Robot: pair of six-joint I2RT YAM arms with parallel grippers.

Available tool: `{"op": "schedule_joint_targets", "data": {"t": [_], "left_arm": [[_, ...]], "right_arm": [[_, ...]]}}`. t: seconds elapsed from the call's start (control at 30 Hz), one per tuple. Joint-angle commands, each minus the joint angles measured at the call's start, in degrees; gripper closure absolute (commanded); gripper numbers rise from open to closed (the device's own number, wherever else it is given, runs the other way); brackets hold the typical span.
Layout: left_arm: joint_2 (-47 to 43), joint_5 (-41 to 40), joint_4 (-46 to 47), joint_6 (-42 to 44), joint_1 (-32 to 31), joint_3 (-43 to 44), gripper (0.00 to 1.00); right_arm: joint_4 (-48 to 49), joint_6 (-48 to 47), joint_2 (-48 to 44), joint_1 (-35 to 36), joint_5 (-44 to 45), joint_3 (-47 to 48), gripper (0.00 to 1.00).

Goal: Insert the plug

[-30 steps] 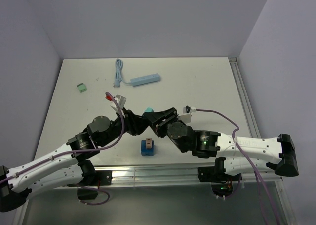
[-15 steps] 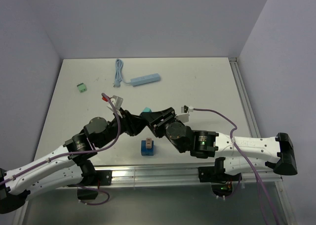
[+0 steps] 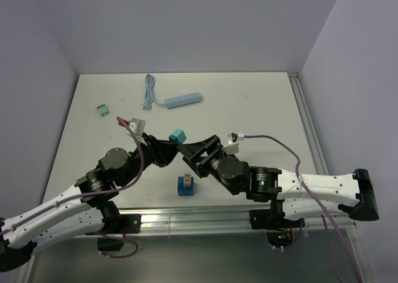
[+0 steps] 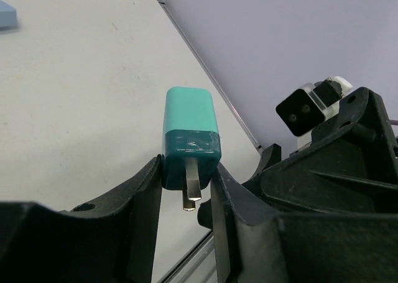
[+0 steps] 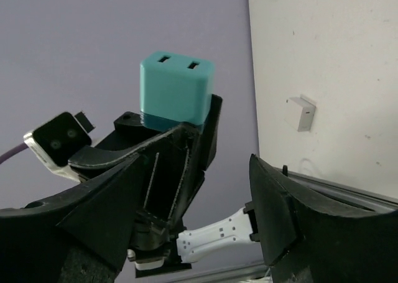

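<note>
Clamped only at its base in the left tool (image 4: 186, 193), the teal plug (image 4: 189, 127) may tilt and miss the blue socket (image 3: 185, 185), or bump the right tool (image 5: 199, 168) gaping empty close by.

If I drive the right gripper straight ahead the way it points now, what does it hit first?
Likely the left gripper, clamped on the teal plastic plug, dead ahead; depth is unclear.
</note>
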Motion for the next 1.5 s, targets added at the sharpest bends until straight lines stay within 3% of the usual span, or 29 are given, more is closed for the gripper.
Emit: {"op": "schedule_joint_targets", "data": {"t": [0.0,0.23,0.4,0.53,0.67,0.73,0.8,1.0,1.1,1.17,1.2,1.23,1.27,1.33,1.47], "left_arm": [[-0.47,-1.84,0.74,0.53,0.1,3.08,1.0],[-1.34,0.27,-4.44,0.09,0.1,5.89,1.0],[-2.4,5.27,-9.62,-0.17,0.1,8.71,1.0],[-1.96,10.72,-13.4,-0.44,0.1,10.82,1.0],[0.05,19.59,-14.55,-0.18,0.28,12.75,1.0],[1.64,25.72,-14.55,0.17,0.36,13.19,0.99],[2.95,29.52,-13.85,0.18,0.54,13.37,1.0],[5.85,38.49,-12.19,-0.53,1.59,12.84,1.0],[6.56,42.36,-10.87,-0.62,2.12,11.79,1.0],[6.65,45.34,-9.99,-0.88,2.38,10.82,1.0],[6.91,46.49,-9.37,-1.05,2.47,10.47,1.0],[7.09,47.55,-8.15,-1.14,2.56,9.86,1.0],[7.18,48.51,-7.7,-1.4,2.56,9.51,1.0],[7.27,50.19,-6.91,-1.41,2.56,8.89,1.0],[7.88,51.68,-5.69,-1.75,2.56,8.19,1.0]], "right_arm": [[0.4,-2.93,-1.38,0.43,0.04,-0.71,0.24],[-0.66,-11.44,-6.37,0.51,1.44,-1.93,0.23],[-2.93,-28.49,-12.79,0.16,0.04,-2.82,0.24],[-10.72,-39.83,-14.56,-0.19,-4.35,-0.28,0.24],[-21.39,-40.99,-14.99,-0.37,-3.57,2.9,0.24],[-23.06,-41.17,-17.19,-0.45,-3.65,1.85,0.14],[-22.72,-41.61,-20.09,-0.45,-5.32,-0.52,0.11],[-14.82,-46.52,-28.09,-0.45,-14.53,-8.26,0.13],[-9.12,-49.51,-30.37,-0.45,-18.41,-11.25,0.19],[-6.38,-52.15,-31.86,-0.37,-23.06,-13.79,0.29],[-3.41,-52.94,-32.22,-0.45,-24.91,-14.59,0.35],[-1.64,-54.25,-32.57,-0.37,-28.49,-15.38,0.49],[0.38,-54.79,-33.27,-0.45,-30.62,-17.04,0.54],[6.36,-56.02,-34.07,-0.45,-35.88,-19.33,0.59],[12.08,-57.07,-35.39,-0.45,-38.89,-21.18,0.57]]}}
